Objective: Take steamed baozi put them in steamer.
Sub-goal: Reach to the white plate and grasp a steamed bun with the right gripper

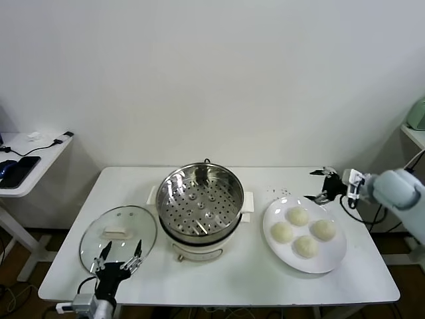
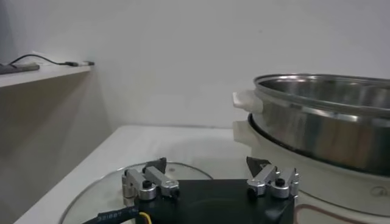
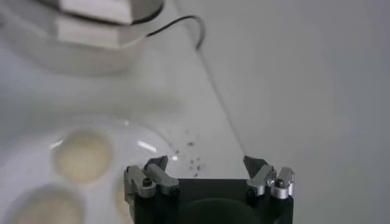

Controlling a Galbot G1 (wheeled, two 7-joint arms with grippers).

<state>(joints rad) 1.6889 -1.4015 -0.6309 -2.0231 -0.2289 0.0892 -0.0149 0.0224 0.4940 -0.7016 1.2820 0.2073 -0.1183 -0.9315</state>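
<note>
Several cream-white baozi lie on a white plate at the table's right. The steel steamer with its perforated tray and white base stands mid-table and holds no bun. My right gripper is open and empty, hovering just behind the plate's far right edge; in the right wrist view baozi show below it. My left gripper is open and empty at the table's front left, over the glass lid; in the left wrist view the steamer is beside it.
A round glass lid with a white handle lies flat, left of the steamer. A side shelf with cables and a phone stands at far left. Dark specks dot the table behind the plate.
</note>
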